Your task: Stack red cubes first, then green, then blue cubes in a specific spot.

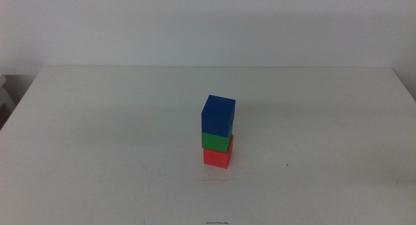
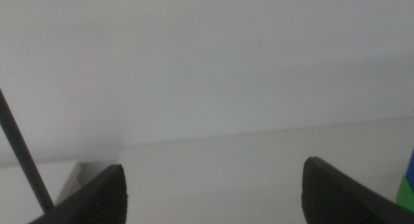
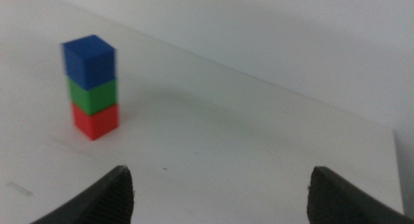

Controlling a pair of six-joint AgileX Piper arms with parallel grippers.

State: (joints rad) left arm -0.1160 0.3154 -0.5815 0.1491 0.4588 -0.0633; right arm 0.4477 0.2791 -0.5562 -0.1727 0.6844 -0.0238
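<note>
We are logging the stack — red (image 1: 216,158), green (image 1: 217,143), blue (image 1: 218,117) — as finished, left gripper (image 2: 213,191) and right gripper (image 3: 220,195) gaping empty, nothing pending.

No readable text, label, number or sign shows anywhere.

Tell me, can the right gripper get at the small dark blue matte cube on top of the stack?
Probably yes. The small dark blue matte cube tops the stack uncovered, the right gripper is open and empty, and only bare white tabletop lies between them.
</note>
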